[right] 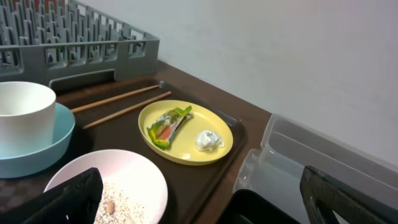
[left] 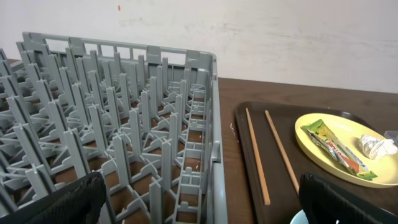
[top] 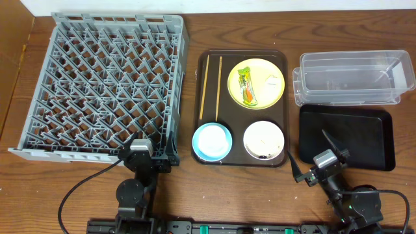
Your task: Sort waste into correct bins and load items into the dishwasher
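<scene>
The grey dish rack (top: 110, 84) fills the left. On the brown serving tray (top: 242, 57) lie chopsticks (top: 211, 88) and a yellow plate (top: 260, 67) with the snack wrapper (top: 246, 86) and tissue (top: 273, 82). In front are a blue bowl (top: 212, 155) holding the white cup (right: 22, 115), and a white bowl (top: 263, 127) with rice scraps (right: 115, 202). The clear tub (top: 354, 78) and black tray (top: 348, 136) are at the right. My left gripper (top: 153, 151) is open by the rack's front right corner (left: 199, 205). My right gripper (top: 309, 151) is open at the black tray's front left corner (right: 205, 199).
The rack's right wall (left: 214, 124) stands close to the serving tray's left rim (left: 239, 130). The clear tub (right: 298, 168) sits right behind the black tray (right: 261, 211). A pale wall runs along the back of the table.
</scene>
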